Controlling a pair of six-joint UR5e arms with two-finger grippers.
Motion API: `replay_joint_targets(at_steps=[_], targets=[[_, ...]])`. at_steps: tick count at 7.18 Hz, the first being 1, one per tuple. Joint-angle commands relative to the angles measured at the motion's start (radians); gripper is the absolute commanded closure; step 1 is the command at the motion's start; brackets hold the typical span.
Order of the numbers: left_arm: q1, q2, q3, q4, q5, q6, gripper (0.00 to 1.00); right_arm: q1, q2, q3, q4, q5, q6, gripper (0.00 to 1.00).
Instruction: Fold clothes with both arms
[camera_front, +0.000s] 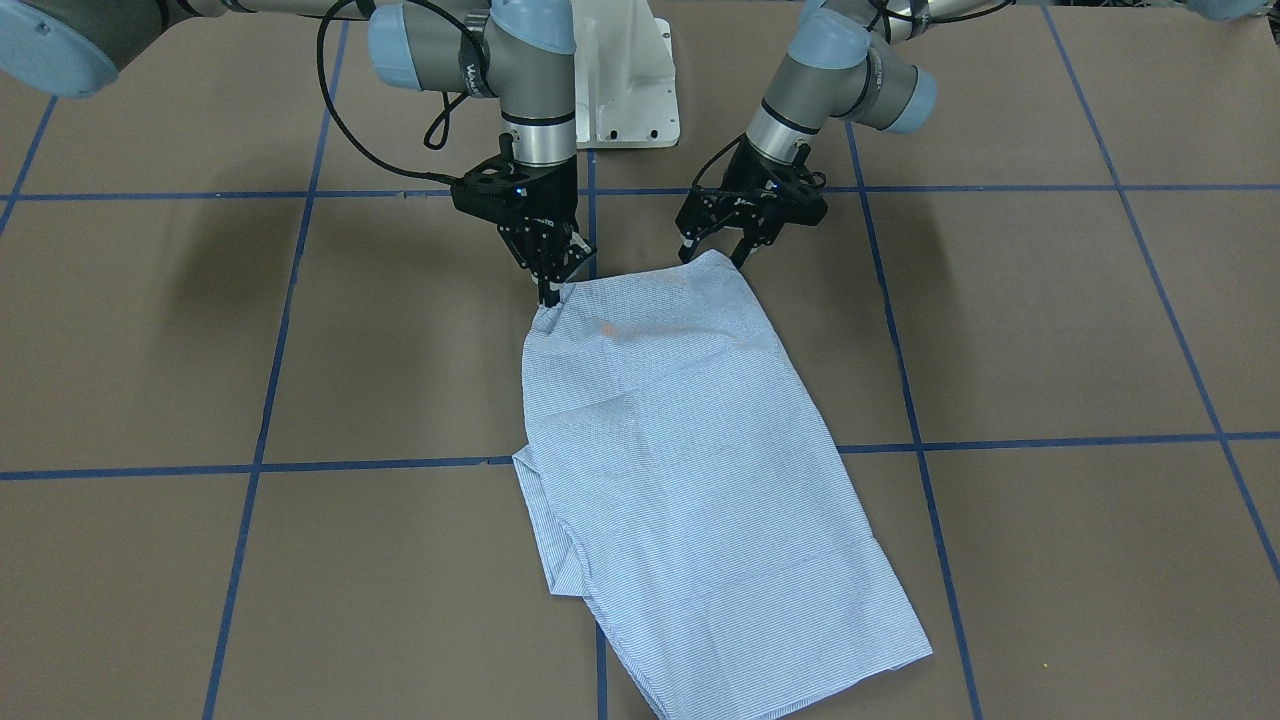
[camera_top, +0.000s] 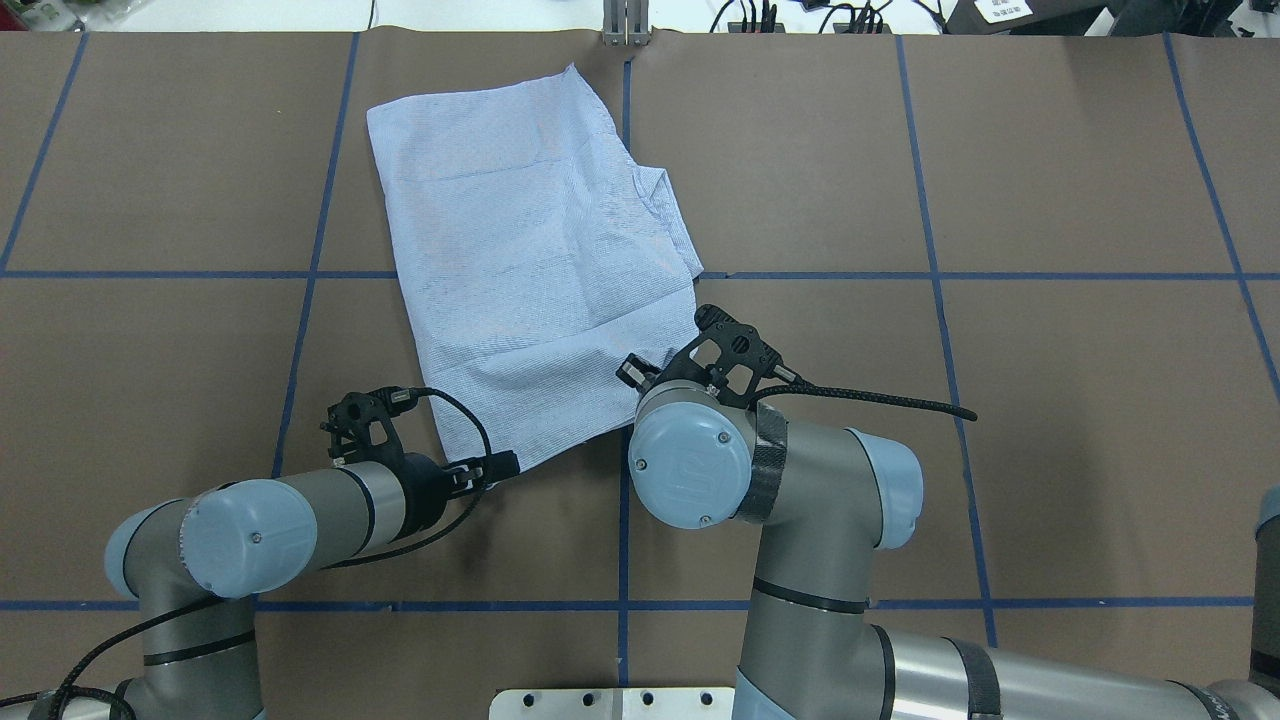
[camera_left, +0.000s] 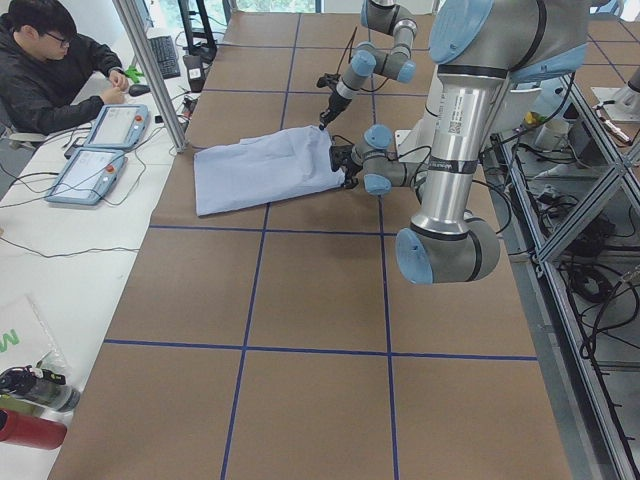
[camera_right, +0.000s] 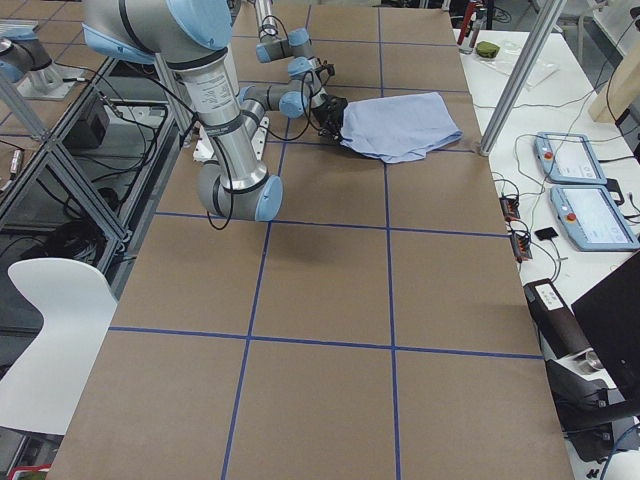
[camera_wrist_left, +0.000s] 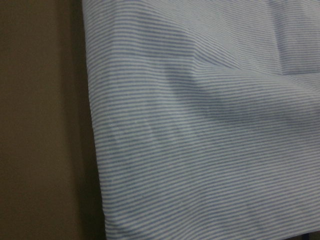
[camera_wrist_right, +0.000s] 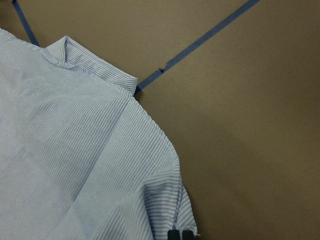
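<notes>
Though folded into a long slanted rectangle, the shirt lies not quite flat on the brown counter; its robot-side edge is puckered.

Right claw: fingers together, pinching one robot-side corner of the shirt, with the cloth drawn up slightly there. The right wrist view shows the fingertips closed on the hem.

Left claw: fingers apart, straddling the other robot-side corner, tips just beside the cloth. Whether they touch it cannot be told. The left wrist view is filled with striped fabric, close up.

Blue tape lines run under the shirt.

Containers: a red bottle and a dark-capped bottle lie on the white side counter, well apart from the shirt. Their contents cannot be told.
</notes>
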Motion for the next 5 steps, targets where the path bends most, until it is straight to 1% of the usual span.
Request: replay_joint_targets(at_steps=[1, 2, 3, 4, 5], targets=[[0.006, -0.001, 0.001, -0.001, -0.001, -0.001, 0.36, -0.002, 0.000, -0.001, 0.000, 0.000, 0.000, 1.00], [0.021, -0.001, 0.003, -0.001, -0.001, -0.001, 0.64, -0.002, 0.002, 0.000, 0.000, 0.000, 0.000, 1.00], [0.023, -0.001, 0.008, -0.001, -0.001, -0.001, 0.89, -0.002, 0.002, 0.000, 0.000, 0.000, 0.000, 1.00], [0.025, 0.001, 0.006, -0.001, -0.001, -0.001, 1.00, -0.002, 0.000, 0.000, 0.000, 0.000, 0.000, 1.00], [0.025, -0.001, -0.021, -0.001, -0.001, -0.001, 1.00, 0.002, -0.006, 0.017, 0.000, 0.000, -0.005, 1.00]])
